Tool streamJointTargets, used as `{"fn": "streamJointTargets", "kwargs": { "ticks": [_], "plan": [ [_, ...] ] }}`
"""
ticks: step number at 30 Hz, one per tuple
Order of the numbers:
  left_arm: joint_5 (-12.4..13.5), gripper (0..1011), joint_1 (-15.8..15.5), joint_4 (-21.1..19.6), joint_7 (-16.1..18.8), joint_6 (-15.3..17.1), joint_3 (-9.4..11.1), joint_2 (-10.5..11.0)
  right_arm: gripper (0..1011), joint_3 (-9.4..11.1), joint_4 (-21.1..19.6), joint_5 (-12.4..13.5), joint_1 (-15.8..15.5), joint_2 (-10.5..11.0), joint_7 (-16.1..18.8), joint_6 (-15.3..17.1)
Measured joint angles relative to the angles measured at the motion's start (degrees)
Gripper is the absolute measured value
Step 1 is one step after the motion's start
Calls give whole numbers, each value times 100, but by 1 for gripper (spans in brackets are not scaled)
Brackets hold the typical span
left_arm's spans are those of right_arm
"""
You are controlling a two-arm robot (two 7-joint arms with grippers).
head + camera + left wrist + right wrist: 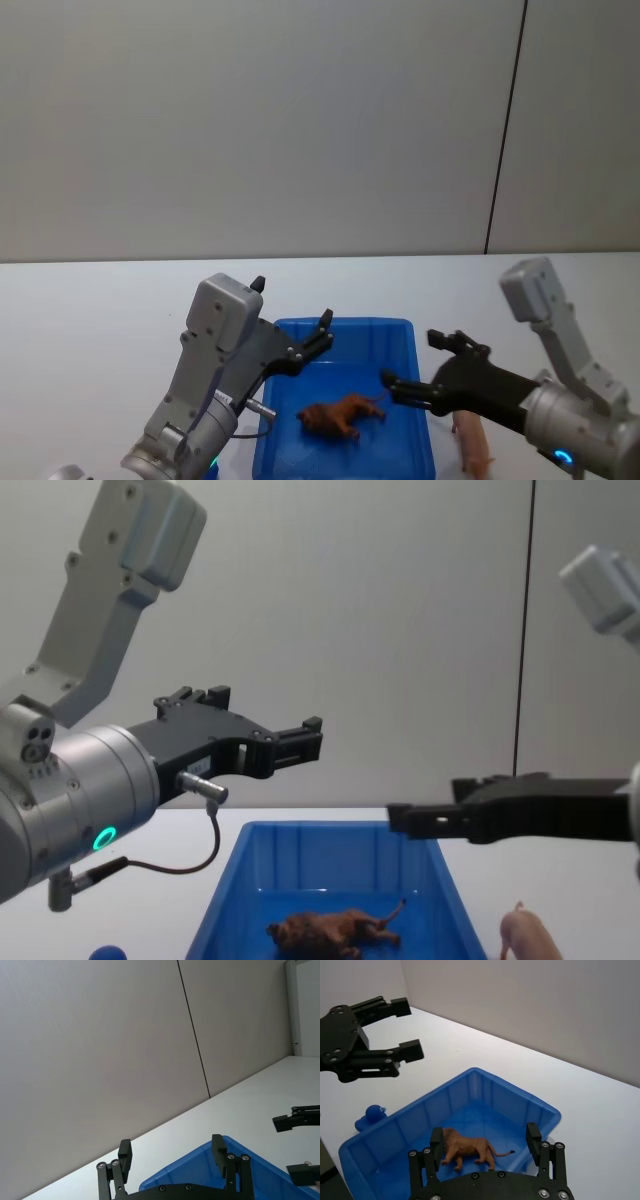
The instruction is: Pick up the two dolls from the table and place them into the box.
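The shaggy brown lion [340, 415] lies on its side on the floor of the blue box [345, 323]; it also shows in the right wrist view [465, 1147] and the chest view [335, 930]. The pale-pink pig [472, 445] lies on the white table [100, 310] just right of the box, low in the chest view [530, 940]. My left gripper [292, 303] hovers open and empty above the box's far left corner. My right gripper [412, 358] hangs open and empty over the box's right wall, above and left of the pig.
A small blue toy duck [372, 1114] rests on the table outside the box's left wall, also seen in the chest view [107, 952]. A plain grey wall with a dark vertical seam stands behind the table. White tabletop stretches beyond the box.
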Motion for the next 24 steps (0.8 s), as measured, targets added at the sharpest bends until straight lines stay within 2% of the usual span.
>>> {"fn": "streamJointTargets", "kwargs": {
  "ticks": [12, 24],
  "plan": [
    [0, 1003, 0, 0, 0, 0, 0, 0, 1001, 198, -441, 378, -616, 435, -493, -58],
    [0, 1003, 0, 0, 0, 0, 0, 0, 1001, 258, -642, 487, -1074, 713, -749, -39]
  ]
}}
